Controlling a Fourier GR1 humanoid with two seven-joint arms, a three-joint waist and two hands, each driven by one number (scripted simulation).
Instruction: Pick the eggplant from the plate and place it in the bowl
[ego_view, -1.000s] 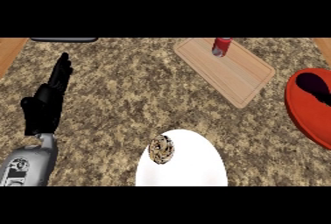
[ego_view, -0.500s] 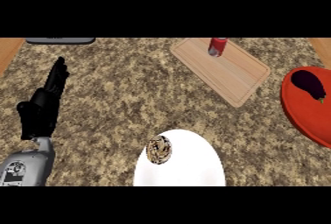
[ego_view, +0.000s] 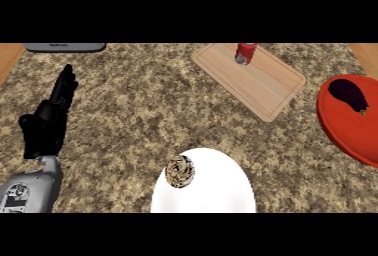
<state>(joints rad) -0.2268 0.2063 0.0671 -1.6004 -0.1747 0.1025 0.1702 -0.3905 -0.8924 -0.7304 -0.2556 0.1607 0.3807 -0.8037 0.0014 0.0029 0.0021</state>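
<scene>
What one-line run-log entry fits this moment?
left hand open at left | right hand not in view | eggplant in red dish, untouched

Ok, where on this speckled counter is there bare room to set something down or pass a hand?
The widest bare patch is mid-counter, bordered by the black left hand, the wooden cutting board and the white round bowl. A narrower gap runs between that bowl and the red plate holding the purple eggplant. The board's far end, with the red can, is crowded.
</scene>
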